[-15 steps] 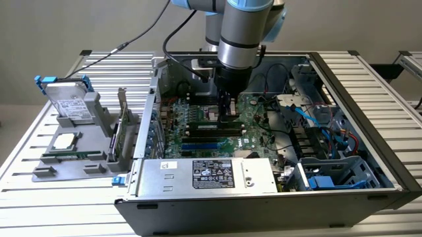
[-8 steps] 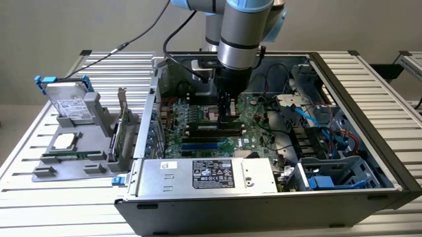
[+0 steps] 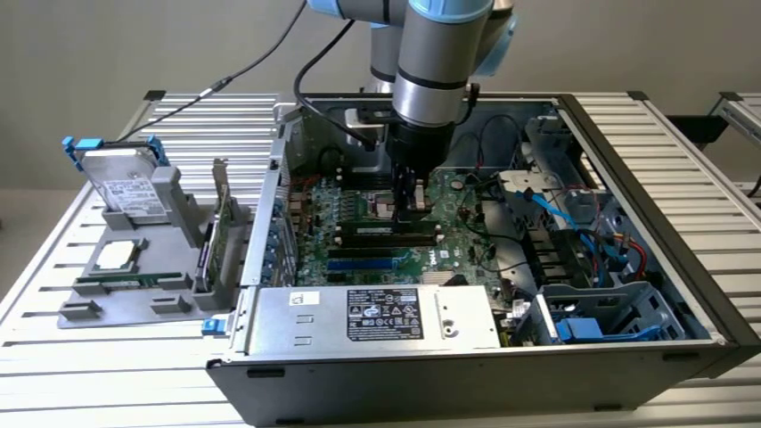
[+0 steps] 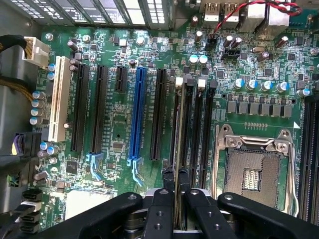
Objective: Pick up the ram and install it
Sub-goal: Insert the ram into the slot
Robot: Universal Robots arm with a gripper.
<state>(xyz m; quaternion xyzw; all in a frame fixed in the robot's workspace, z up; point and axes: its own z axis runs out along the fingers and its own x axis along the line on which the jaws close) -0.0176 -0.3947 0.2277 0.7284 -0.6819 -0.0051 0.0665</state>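
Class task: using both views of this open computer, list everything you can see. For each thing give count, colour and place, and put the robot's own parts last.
table: one, silver, slatted, under everything
computer case: one, black, open, lying on the table
motherboard: one, green, inside the case
power supply: one, silver with a black label, at the case's near edge
blue slot: one, blue, on the motherboard
white slot: one, white, on the motherboard
memory slots: several, black, beside the processor socket
processor socket: one, metal-framed, on the motherboard
grey holder: one, grey, at the exterior view's left of the case
hard drive: one, silver, standing in the holder
expansion card: one, green, upright in the holder
ram: one, dark, edge-on at the memory slots
arm: one, grey and blue, reaching into the case
gripper: one, black, shut on the ram
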